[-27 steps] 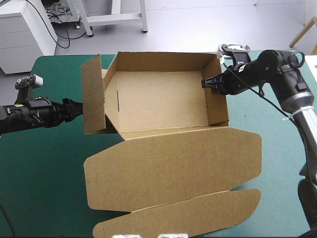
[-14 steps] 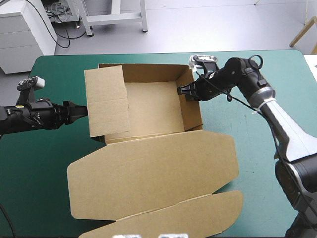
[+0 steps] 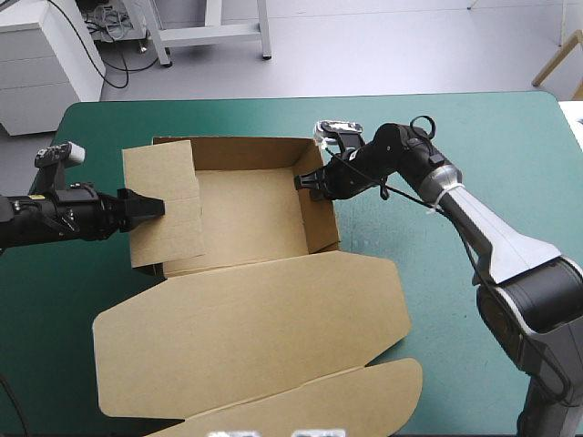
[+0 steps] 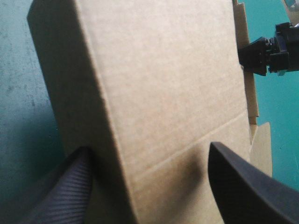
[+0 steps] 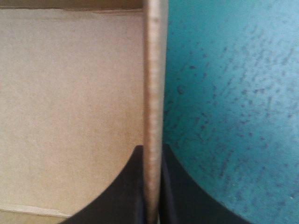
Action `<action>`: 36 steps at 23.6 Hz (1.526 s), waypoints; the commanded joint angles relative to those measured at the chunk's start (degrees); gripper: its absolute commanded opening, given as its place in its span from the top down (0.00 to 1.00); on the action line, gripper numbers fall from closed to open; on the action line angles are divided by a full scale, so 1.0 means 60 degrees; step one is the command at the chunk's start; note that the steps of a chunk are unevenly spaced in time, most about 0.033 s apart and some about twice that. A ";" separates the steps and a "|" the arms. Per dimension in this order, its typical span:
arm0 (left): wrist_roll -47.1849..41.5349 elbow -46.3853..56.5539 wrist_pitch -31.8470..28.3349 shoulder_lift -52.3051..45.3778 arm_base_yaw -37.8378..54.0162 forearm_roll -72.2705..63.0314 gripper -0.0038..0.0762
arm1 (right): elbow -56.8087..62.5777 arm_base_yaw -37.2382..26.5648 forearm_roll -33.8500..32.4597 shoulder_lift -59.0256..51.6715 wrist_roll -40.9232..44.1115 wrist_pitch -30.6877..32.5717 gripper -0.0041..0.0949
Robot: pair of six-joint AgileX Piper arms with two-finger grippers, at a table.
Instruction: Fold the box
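High view: box (image 3: 246, 218) left of centre on the tabletop (image 3: 428, 355); right tool (image 3: 305, 180) clenched on its right wall (image 3: 319, 218) as an anchor, left tool (image 3: 150, 208) spread, apparently pressing the left flap (image 3: 168, 182) inward.

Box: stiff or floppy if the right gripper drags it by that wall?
Probably stiff enough: the wall stands straight in the pinch of the right gripper. The box is thin board, empty, so likely light and easy to slide. The flat lid may hinge and trail.
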 commanded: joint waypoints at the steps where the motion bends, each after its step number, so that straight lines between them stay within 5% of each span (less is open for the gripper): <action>1: 0.0073 -0.0269 0.0554 -0.0182 -0.0006 -0.0525 0.34 | -0.0287 0.0192 0.0683 -0.0558 0.0067 -0.0505 0.98; 13: -0.0523 -0.0269 0.0492 -0.0182 -0.0749 0.0413 0.36 | -0.0287 0.0740 0.0402 -0.0558 0.0352 -0.0965 0.98; 24: -0.4095 -0.0269 -0.0329 -0.0182 -0.2441 0.4970 0.62 | -0.0287 0.0934 0.0131 -0.0558 0.0585 -0.0935 0.98; 30: -0.5943 -0.0269 -0.0446 -0.0182 -0.2997 0.7019 0.66 | -0.0287 0.0934 0.0131 -0.0575 0.0585 -0.0738 0.98; 36: -0.6676 -0.0269 -0.0433 -0.0182 -0.2997 0.7677 0.79 | -0.0287 0.0934 0.0287 -0.0575 0.0585 -0.0479 0.98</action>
